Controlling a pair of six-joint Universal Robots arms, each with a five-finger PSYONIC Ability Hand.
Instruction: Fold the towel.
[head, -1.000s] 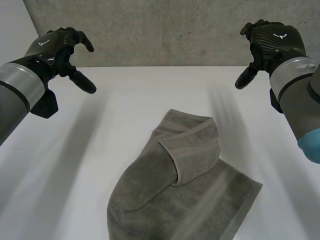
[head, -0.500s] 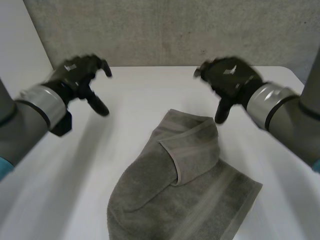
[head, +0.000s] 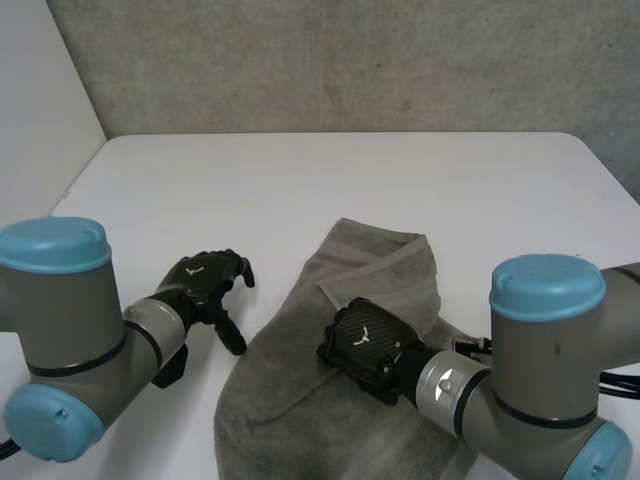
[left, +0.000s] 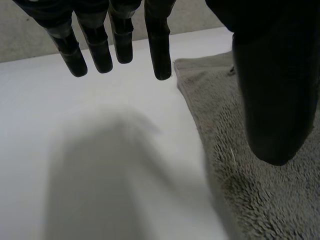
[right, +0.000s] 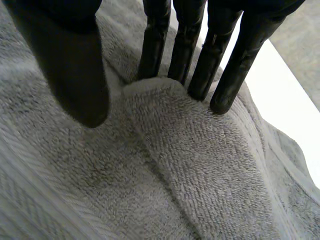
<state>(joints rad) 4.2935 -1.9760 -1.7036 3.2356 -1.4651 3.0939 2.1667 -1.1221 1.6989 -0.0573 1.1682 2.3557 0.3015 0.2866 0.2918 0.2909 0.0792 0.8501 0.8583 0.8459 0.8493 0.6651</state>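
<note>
A grey towel (head: 385, 265) lies rumpled on the white table (head: 300, 180), with one banded flap folded over its middle. My right hand (head: 365, 345) rests on the towel's middle at the near end of that flap. In the right wrist view its straight fingers (right: 200, 55) touch the towel (right: 200, 165) behind the flap's rounded fold, and the thumb (right: 75, 65) hangs apart on the other side, so it is open. My left hand (head: 205, 285) hovers open just off the towel's left edge, fingers (left: 159, 45) over bare table (left: 100, 150) and thumb (left: 272, 95) above the towel (left: 240, 200).
A concrete wall (head: 350, 60) stands behind the table. The table's left edge (head: 85, 170) and far right corner (head: 585, 145) show. Both forearms, with light-blue caps (head: 50, 245) (head: 548, 285), reach in low from the near side.
Both hands came down from high at the back toward me. The right one landed on the towel's folded flap, and the left one dropped beside the towel's left edge.
</note>
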